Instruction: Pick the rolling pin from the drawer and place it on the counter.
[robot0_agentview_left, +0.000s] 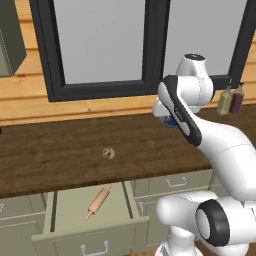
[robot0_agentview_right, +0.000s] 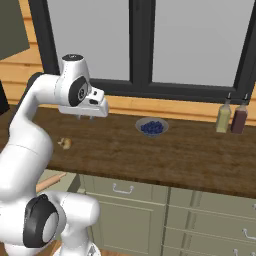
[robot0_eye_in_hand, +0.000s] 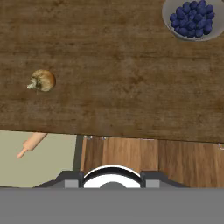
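Observation:
The light tan rolling pin (robot0_agentview_left: 98, 201) lies at a slant inside the pulled-out sage-green drawer (robot0_agentview_left: 70, 212), below the front edge of the dark wood counter (robot0_agentview_left: 60, 155). In the hand view one handle end of the rolling pin (robot0_eye_in_hand: 29, 144) shows on the drawer floor (robot0_eye_in_hand: 48, 164) at the lower left. My gripper (robot0_agentview_right: 85, 118) hangs above the counter (robot0_agentview_right: 175, 150), up and to the right of the drawer, pointing down. Its fingers stand apart, open, with nothing between them. A stretch of the rolling pin (robot0_agentview_right: 52, 181) peeks out beside my arm.
A small yellowish-brown knob-like thing (robot0_agentview_left: 108, 153) sits on the counter just behind the drawer. A grey bowl of blueberries (robot0_agentview_right: 151, 127) stands right of the gripper. Two bottles (robot0_agentview_right: 223, 116) (robot0_agentview_right: 239, 117) stand at the back right under the window. Narrower closed drawers (robot0_agentview_left: 175, 182) lie to the right.

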